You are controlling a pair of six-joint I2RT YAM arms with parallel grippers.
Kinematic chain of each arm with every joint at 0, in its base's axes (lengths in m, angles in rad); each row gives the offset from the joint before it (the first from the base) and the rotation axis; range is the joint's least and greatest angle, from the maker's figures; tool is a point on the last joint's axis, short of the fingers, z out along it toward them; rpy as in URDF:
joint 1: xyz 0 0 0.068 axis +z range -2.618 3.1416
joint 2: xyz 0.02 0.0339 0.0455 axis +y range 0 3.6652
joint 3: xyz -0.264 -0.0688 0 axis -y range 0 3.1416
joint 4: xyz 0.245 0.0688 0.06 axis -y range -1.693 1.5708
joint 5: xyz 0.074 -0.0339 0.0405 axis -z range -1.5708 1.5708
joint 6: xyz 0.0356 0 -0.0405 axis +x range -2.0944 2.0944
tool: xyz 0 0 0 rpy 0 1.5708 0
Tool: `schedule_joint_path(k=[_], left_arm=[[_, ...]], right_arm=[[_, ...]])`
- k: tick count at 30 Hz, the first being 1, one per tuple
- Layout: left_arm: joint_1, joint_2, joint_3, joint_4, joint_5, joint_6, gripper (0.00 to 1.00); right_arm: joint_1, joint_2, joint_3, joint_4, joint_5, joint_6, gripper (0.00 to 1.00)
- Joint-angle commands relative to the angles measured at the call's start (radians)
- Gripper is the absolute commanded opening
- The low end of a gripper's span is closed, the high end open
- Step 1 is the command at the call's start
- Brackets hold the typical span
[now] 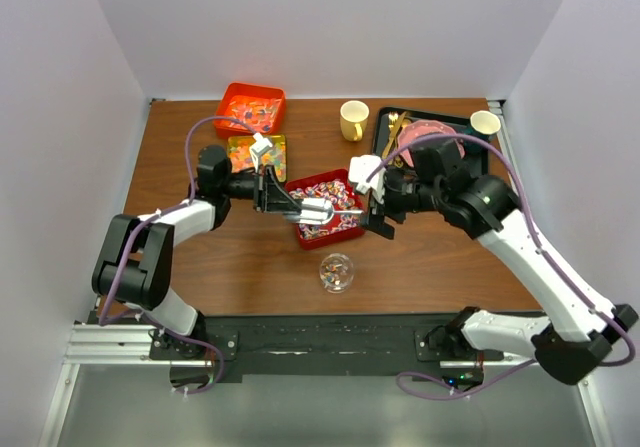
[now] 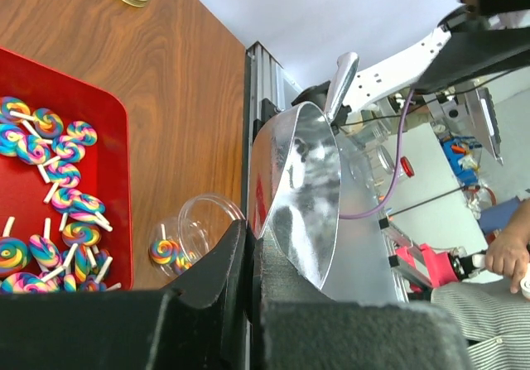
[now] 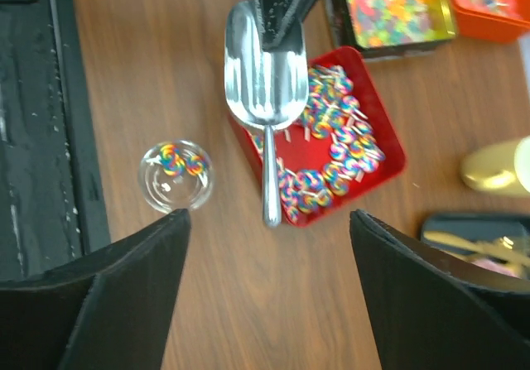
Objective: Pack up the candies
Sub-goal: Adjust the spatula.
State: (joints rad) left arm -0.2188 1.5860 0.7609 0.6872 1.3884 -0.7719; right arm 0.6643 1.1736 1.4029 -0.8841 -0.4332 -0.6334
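Observation:
The candies (image 1: pixel 334 191), rainbow swirl lollipops (image 3: pixel 348 151), fill a red tray (image 1: pixel 310 239) at mid-table. A few more lie in a clear cup (image 1: pixel 336 272) in front of it. My left gripper (image 1: pixel 290 205) is shut on the rim of a metal scoop (image 3: pixel 265 80), holding it over the tray. In the left wrist view the jaws (image 2: pixel 251 242) pinch the scoop's wall (image 2: pixel 306 204). My right gripper (image 1: pixel 375 212) stands open, its wide fingers (image 3: pixel 269 246) empty, just short of the scoop's handle tip (image 3: pixel 272 213).
A yellow-green tray (image 1: pixel 256 153) of gummies and an orange tray (image 1: pixel 252 109) of sweets sit behind the left gripper. A yellow mug (image 1: pixel 353 120), a black tray (image 1: pixel 385 117) with a pink plate (image 1: pixel 425 137), and a white cup (image 1: pixel 485 122) stand at the back right.

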Motion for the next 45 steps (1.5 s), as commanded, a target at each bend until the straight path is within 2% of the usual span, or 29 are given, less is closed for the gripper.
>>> schedule_joint_path(k=[1, 7, 12, 17, 20, 29, 32, 40, 45], left_arm=[[0.009, 0.008, 0.031, -0.011, 0.069, 0.023, 0.0], [0.009, 0.003, 0.031, -0.012, 0.072, 0.017, 0.0], [0.009, 0.014, 0.031, -0.015, 0.069, 0.017, 0.0], [0.009, 0.025, 0.046, -0.012, 0.066, 0.014, 0.0], [0.009, 0.026, 0.048, -0.009, 0.067, 0.013, 0.0], [0.007, 0.009, 0.031, -0.009, 0.066, 0.014, 0.0], [0.009, 0.009, 0.029, -0.012, 0.069, 0.014, 0.0], [0.009, 0.009, 0.032, -0.012, 0.063, 0.005, 0.0], [0.009, 0.012, 0.029, -0.012, 0.058, 0.01, 0.0]], right_arm=[[-0.043, 0.1, 0.004, 0.066, -0.154, 0.04, 0.77], [-0.045, 0.153, -0.025, 0.157, -0.164, 0.054, 0.69], [-0.045, 0.175, -0.002, 0.117, -0.18, 0.0, 0.58], [-0.046, 0.175, -0.005, 0.077, -0.161, -0.071, 0.52], [-0.046, 0.178, -0.005, 0.074, -0.159, -0.078, 0.44], [-0.042, 0.192, -0.015, 0.057, -0.171, -0.118, 0.3], [-0.035, 0.198, -0.01, 0.045, -0.173, -0.138, 0.26], [-0.009, 0.204, -0.019, 0.059, -0.153, -0.149, 0.25], [-0.003, 0.201, -0.024, 0.079, -0.141, -0.123, 0.14]])
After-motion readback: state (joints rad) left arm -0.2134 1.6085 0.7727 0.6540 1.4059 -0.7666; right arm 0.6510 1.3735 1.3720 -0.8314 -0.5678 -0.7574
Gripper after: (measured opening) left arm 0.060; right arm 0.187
